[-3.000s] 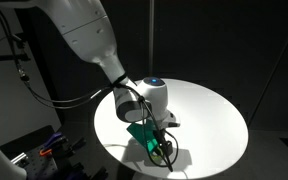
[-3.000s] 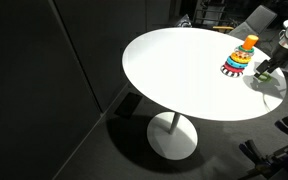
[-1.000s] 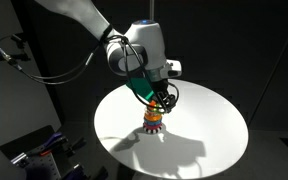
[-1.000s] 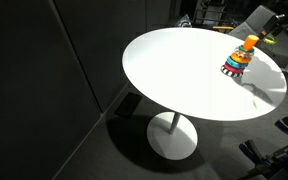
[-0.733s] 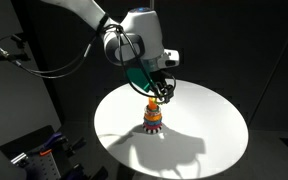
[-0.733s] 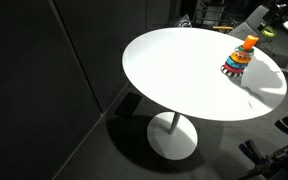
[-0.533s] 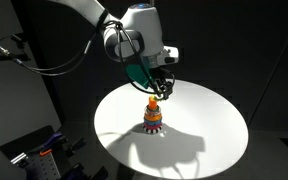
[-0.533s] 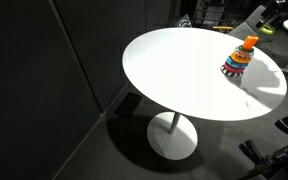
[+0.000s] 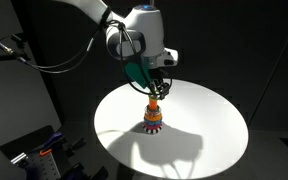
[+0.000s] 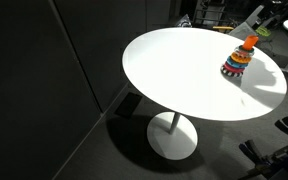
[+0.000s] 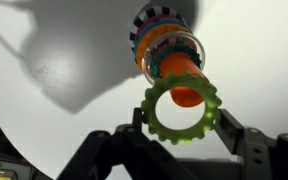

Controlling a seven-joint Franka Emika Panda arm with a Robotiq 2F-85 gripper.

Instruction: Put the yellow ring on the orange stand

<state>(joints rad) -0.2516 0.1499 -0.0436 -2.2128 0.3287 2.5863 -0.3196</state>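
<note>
The yellow ring (image 11: 181, 108), a knobbly yellow-green hoop, is clamped between my gripper's (image 11: 182, 122) two black fingers (image 11: 227, 125) in the wrist view. Through its hole I see the orange stand's peg (image 11: 179, 76), with several coloured rings (image 11: 156, 28) stacked at its base. In an exterior view the gripper (image 9: 154, 92) hangs just above the tip of the orange stand (image 9: 153, 116), the ring level with or slightly above the tip. The stand (image 10: 239, 58) also shows in an exterior view near the table's far edge.
The stand sits on a round white table (image 9: 214, 120) on a single pedestal (image 10: 172, 132). The surroundings are dark. Clutter and cables lie at the lower left (image 9: 44, 150) beyond the table.
Since three seconds ago the gripper has risen from the tabletop with the ring and come over the stand. In the last second it rose a little further to above the peg.
</note>
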